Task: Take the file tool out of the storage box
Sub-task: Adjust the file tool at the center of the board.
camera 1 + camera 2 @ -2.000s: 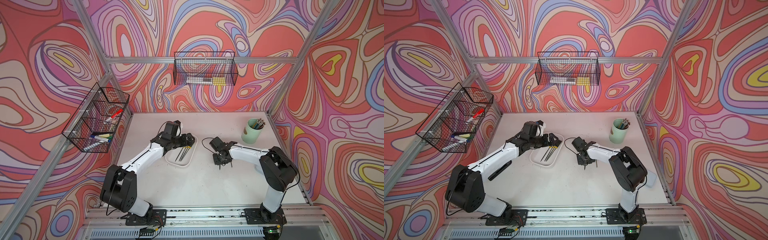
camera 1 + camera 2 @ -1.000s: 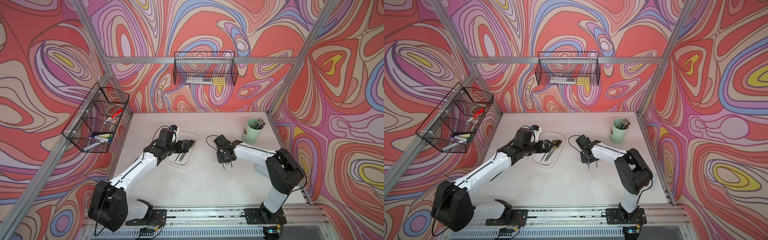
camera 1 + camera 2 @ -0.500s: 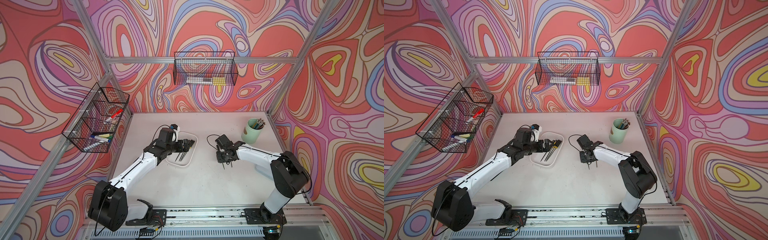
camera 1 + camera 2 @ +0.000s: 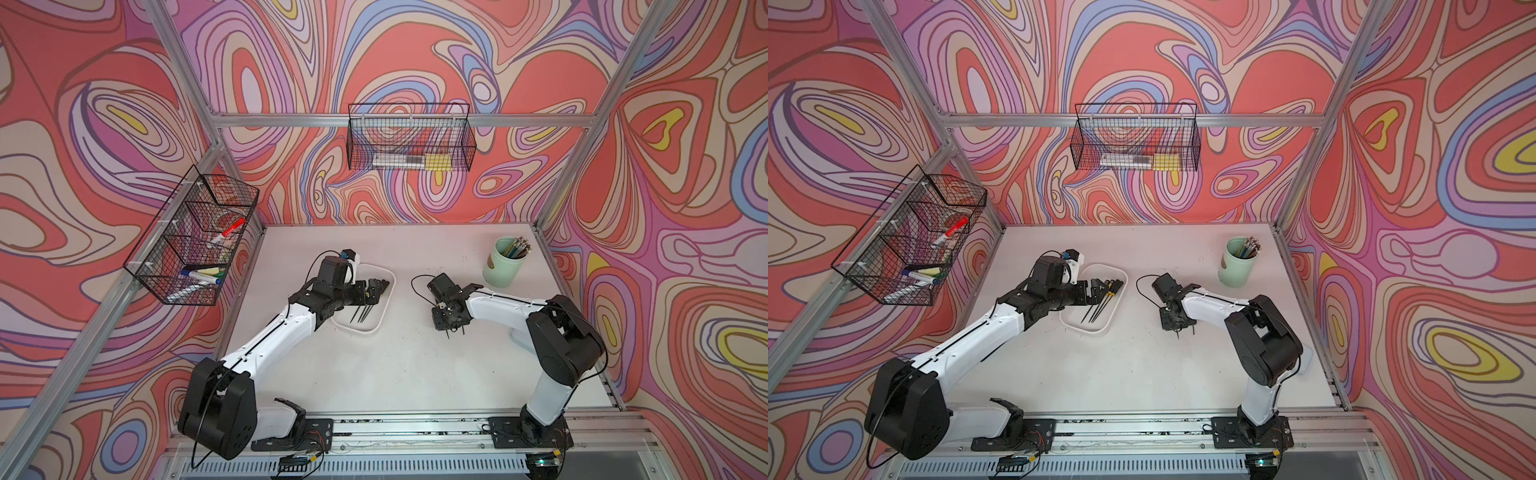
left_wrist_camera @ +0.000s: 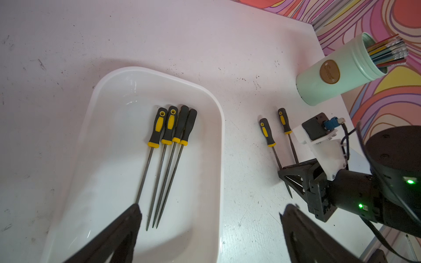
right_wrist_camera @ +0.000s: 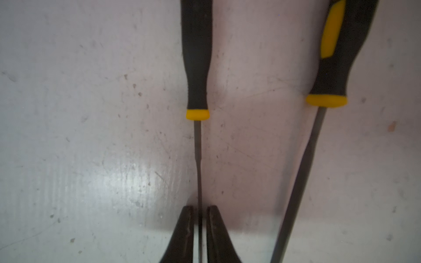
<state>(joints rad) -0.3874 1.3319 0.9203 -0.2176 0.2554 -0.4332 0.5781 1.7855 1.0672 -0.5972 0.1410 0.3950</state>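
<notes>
The storage box (image 4: 384,307) (image 4: 1119,299) (image 5: 218,136) is a shallow white tray on the table. Several file tools (image 5: 168,159) (image 4: 1098,309) with black-and-yellow handles lie side by side in it. My left gripper (image 5: 210,207) (image 4: 376,286) hovers open over the box's right part, one finger above the file tips and the other past the rim, holding nothing. Two more files (image 5: 265,134) (image 6: 335,68) lie on the table right of the box. My right gripper (image 6: 200,211) (image 4: 446,320) stands low over them, its jaws barely apart around one thin shaft (image 6: 200,170), with a sliver of gap on each side.
A mint-green cup (image 4: 505,268) (image 5: 330,79) of pencils stands at the back right. Black wire baskets hang on the left wall (image 4: 191,237) and the back wall (image 4: 409,139). The right arm's wrist and cable (image 5: 341,141) sit close to the box's right side.
My left arm drew back from deep over the box and its jaws spread wider. The right arm's elbow swung right while its gripper stayed over the files on the table.
</notes>
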